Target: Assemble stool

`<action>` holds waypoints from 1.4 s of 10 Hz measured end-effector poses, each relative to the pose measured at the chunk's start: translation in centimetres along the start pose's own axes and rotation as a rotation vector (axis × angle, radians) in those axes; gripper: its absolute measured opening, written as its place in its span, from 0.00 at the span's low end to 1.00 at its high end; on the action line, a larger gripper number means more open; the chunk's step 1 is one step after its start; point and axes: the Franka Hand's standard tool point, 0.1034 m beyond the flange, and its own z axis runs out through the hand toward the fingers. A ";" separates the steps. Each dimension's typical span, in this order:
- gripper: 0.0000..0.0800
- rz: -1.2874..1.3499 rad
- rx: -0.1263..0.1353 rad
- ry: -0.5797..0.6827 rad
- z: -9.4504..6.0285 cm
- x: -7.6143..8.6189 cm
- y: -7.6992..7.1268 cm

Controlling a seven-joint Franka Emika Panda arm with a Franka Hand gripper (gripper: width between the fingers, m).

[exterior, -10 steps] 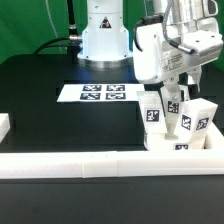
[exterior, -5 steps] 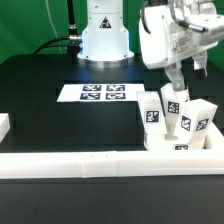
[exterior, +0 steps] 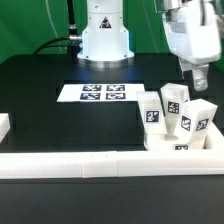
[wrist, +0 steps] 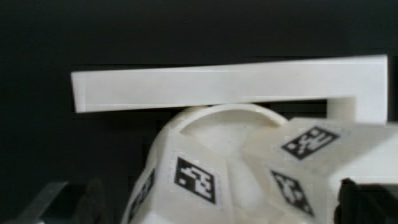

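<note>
Where the long white rail bends into a corner at the exterior view's right, the stool parts stand gathered: three legs can be counted, all upright on the round seat, which sits inside that corner and touches or nearly touches the rail. One leg stands on the side of the seat toward the exterior view's left, a second leg behind it and farther from the rail's front run, and a third leg nearest the rail's corner on the exterior view's right. Each leg shows a black-and-white square tag on its face. One marker board lies flat on the black table, well apart from the rail's corner toward the exterior view's left, carrying two rows of printed tags. A single white block sits at the rail's far end on the exterior view's left.

One arm is in view, its white wrist housing hanging upright above the rail's corner. The gripper points straight down, to the exterior view's right of the second leg and not touching it. Its dark fingers hold nothing; they stand wide apart.

From the wrist view, the rail's corner lies beyond the seat's curved rim, with tagged legs standing close below the camera.
</note>
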 end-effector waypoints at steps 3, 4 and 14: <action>0.81 -0.400 -0.046 0.001 -0.4 -1.8 -0.7; 0.81 -0.517 -0.044 0.002 -0.4 -1.5 -0.7; 0.81 -1.700 -0.187 -0.093 -0.4 2.1 -0.4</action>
